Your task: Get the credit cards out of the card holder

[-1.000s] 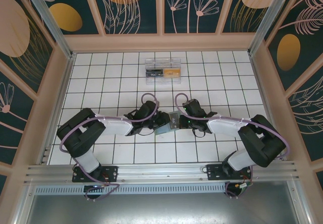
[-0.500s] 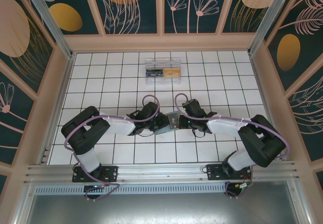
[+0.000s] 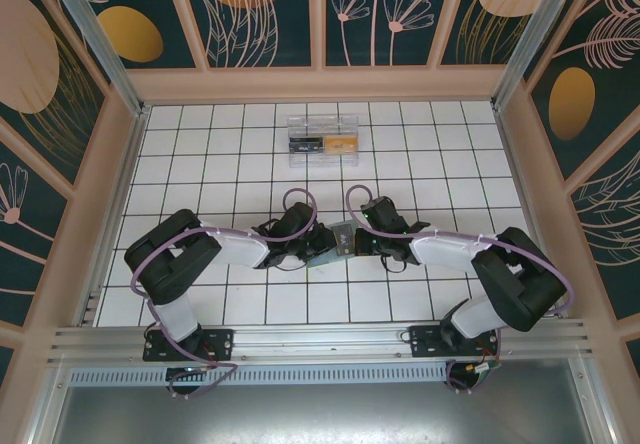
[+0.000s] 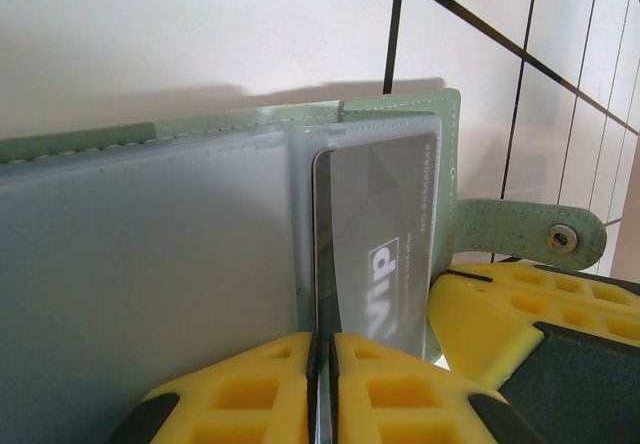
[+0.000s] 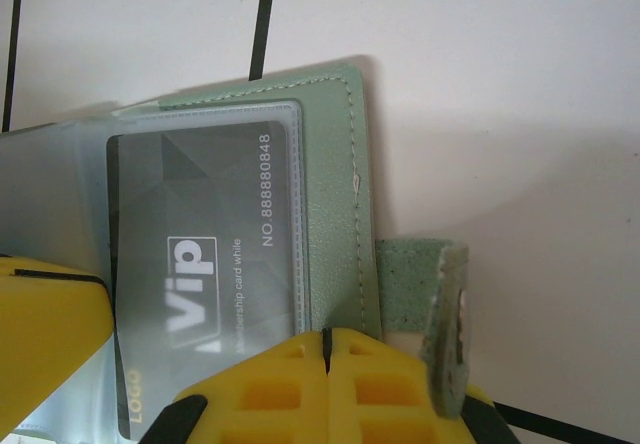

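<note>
The grey-green card holder lies open on the tiled floor between both grippers. Its clear inner sleeve holds a dark grey credit card printed "Vip". My left gripper is shut on the near edge of that credit card, which lies flat in the clear sleeve. My right gripper is shut on the holder's stitched green edge, beside the snap strap. From above, the left gripper and right gripper meet over the holder.
A clear plastic box with a black and a gold card inside stands on the tiles at the back centre. Wooden walls ring the tiled floor, and a metal rail runs along the near edge by the arm bases.
The left gripper's jaws have closed further onto the card's edge, and the left arm has shifted slightly right toward the holder. The right arm has stayed still.
</note>
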Robot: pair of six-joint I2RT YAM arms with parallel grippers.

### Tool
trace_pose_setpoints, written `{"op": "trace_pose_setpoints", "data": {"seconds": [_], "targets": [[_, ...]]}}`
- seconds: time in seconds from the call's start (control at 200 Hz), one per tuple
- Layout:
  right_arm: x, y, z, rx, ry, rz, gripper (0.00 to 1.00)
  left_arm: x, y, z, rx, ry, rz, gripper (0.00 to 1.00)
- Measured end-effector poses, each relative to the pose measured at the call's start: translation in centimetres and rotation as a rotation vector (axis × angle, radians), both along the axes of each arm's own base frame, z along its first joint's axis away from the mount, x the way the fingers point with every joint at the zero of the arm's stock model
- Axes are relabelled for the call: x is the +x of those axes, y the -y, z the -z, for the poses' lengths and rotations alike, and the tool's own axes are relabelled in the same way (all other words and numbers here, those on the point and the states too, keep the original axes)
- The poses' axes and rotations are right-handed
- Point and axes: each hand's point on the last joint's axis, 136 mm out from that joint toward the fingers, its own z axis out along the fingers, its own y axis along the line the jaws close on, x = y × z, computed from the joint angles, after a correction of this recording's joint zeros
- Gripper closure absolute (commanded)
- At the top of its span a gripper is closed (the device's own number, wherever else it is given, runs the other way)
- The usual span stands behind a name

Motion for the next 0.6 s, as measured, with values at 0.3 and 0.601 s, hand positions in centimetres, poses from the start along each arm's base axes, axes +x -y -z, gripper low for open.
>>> {"op": "trace_pose_setpoints", "data": {"seconds": [0.3,0.601], "targets": [[0.0,0.0,0.02,0.0,0.0,0.0,1.0,-0.02,0.27,-0.17,-0.015,0.0,0.006,0.83],[-0.02,-0.05,0.03,0.0,0.0,-0.002,1.0,0.04,0.2,-0.04,-0.004,-0.004,0.003,0.81]]}}
